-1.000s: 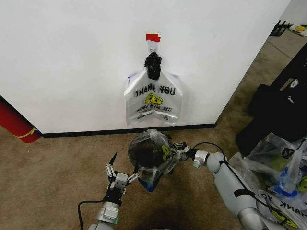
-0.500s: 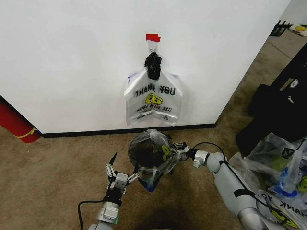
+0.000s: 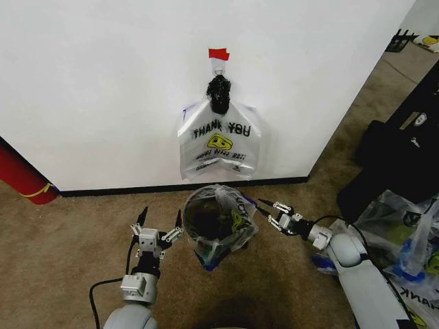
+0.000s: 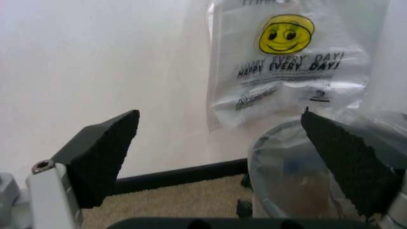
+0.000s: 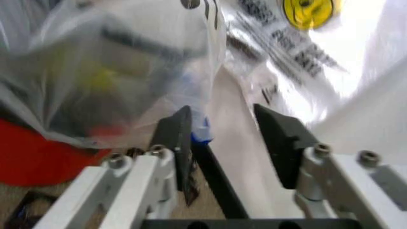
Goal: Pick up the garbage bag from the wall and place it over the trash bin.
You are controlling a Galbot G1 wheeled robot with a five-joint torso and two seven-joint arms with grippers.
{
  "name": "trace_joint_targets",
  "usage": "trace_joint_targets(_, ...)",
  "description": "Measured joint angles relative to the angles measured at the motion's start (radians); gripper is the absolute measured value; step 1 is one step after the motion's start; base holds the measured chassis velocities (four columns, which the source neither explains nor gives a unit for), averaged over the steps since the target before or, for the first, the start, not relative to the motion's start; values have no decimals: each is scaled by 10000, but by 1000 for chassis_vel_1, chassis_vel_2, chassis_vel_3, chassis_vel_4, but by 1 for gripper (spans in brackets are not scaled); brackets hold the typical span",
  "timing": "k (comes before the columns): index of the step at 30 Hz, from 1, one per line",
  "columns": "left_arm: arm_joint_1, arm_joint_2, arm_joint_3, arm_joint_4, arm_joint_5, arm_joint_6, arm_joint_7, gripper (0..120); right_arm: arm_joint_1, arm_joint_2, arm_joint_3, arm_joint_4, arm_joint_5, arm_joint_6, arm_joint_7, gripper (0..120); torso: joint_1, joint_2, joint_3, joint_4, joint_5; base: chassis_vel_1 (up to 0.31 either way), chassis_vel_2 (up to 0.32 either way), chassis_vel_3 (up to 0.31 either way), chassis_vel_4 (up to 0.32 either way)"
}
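1. A garbage bag (image 3: 221,226) lies draped over the mouth of the trash bin (image 3: 206,218) on the carpet (image 3: 68,233), just below the wall (image 3: 103,89).
2. The left gripper (image 3: 159,221) sits close beside the bin, fingers (image 4: 102,152) spread wide apart and holding nothing; the bin's bagged rim stands just off its far finger.
3. The right gripper (image 3: 269,212) hovers near the bin's other side, fingers (image 5: 177,138) apart and empty, with the plastic just ahead of their tips.
4. Another smiley-printed bag (image 3: 219,140) hangs on the wall beyond both sets of fingers, under a black knotted bundle (image 3: 219,93) and a red tape strip (image 3: 219,53).
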Motion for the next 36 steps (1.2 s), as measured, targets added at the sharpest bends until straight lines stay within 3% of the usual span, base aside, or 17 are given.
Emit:
trace_joint_targets(6,13,11,6,-9,39,-18,10,100,-114,-34,35,80,205,3,-31,68,0,0,0,0,0,0,0,0,0)
trace_joint_targets(8,14,11,6,-9,41,-18,11,100,-120,-35,35,86,212,3,-33,68,0,0,0,0,0,0,0,0,0)
trace_joint_targets(11,16,13,9,-8,49,-22,11,100,-158,-46,37,144,285,6,-42,84,0,0,0,0,-1,0,0,0,0)
trace_joint_targets(15,16,15,9,-8,54,-26,12,100,-184,-52,38,187,328,8,-50,98,0,0,0,0,0,0,0,0,0)
trace_joint_targets(18,15,20,2,-26,57,-58,19,100,-205,-53,36,220,447,-101,28,100,0,-1,0,1,-1,0,0,0,0)
trace_joint_targets(20,-46,-2,-108,-482,52,-362,109,100,-813,454,85,1493,3132,-2037,2888,100,2,-1,-1,0,1,0,0,0,0)
trace_joint_targets(22,-49,-27,-113,-619,-2,-399,165,100,-1940,925,7,3442,4099,-2556,4623,100,2,-2,2,0,0,0,0,0,0)
trace_joint_targets(25,-64,-36,-98,-663,-9,-402,193,100,-2423,1107,30,4068,4174,-2543,5093,100,1,-2,-1,-8,-16,0,0,0,0)
trace_joint_targets(26,-62,-69,-39,-719,-13,-406,237,100,-2951,1412,196,4688,3956,-2272,5553,100,0,-2,-1,-3,1,0,0,0,0)
trace_joint_targets(28,-56,-106,-13,-768,-38,-408,288,100,-3261,1595,290,5080,3793,-2107,5778,100,1,-2,0,-3,-5,0,0,0,0)
trace_joint_targets(36,-75,-192,-335,-869,-262,-506,693,100,-4334,2239,-175,6223,3616,-2632,6851,100,1,-2,0,-1,-3,0,0,0,0)
